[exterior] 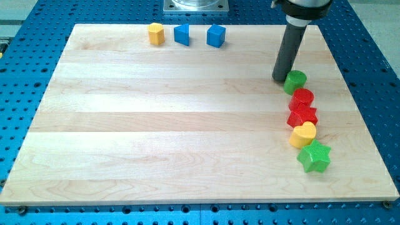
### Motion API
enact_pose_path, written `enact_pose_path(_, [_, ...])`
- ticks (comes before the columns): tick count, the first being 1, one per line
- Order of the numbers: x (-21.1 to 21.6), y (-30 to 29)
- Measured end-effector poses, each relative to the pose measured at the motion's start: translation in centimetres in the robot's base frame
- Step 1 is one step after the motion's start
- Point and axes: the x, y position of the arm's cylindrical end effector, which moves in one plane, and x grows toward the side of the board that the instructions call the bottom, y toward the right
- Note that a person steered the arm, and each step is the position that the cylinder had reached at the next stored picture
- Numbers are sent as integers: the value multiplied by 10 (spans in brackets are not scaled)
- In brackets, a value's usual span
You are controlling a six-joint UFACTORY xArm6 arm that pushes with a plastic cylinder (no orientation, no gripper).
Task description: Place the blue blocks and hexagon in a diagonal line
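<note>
A yellow hexagon (156, 34) sits near the board's top edge, left of centre. Two blue blocks lie to its right in a row: a blue block (182, 35) and a blue cube (215, 35). My tip (280, 78) is at the view's right, far from these three. It rests just left of a green round block (295, 81), touching or nearly touching it.
Below the green round block a column runs down the right side: a red round block (303, 98), a red star-like block (302, 115), a yellow heart-like block (304, 134), a green star (314, 157). The wooden board (125, 125) lies on a blue perforated table (19, 75).
</note>
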Motion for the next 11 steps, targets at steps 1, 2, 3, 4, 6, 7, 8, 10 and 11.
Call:
enact_pose_path(1, [1, -4])
enact_pose_path(2, [-11, -37])
enact_pose_path(3, [4, -169])
enact_pose_path(4, [-30, -331])
enact_pose_path(6, [-128, -327])
enact_pose_path(7, [-147, -282])
enact_pose_path(8, [-163, -284])
enact_pose_path(10, [-122, -167])
enact_pose_path(11, [-129, -173])
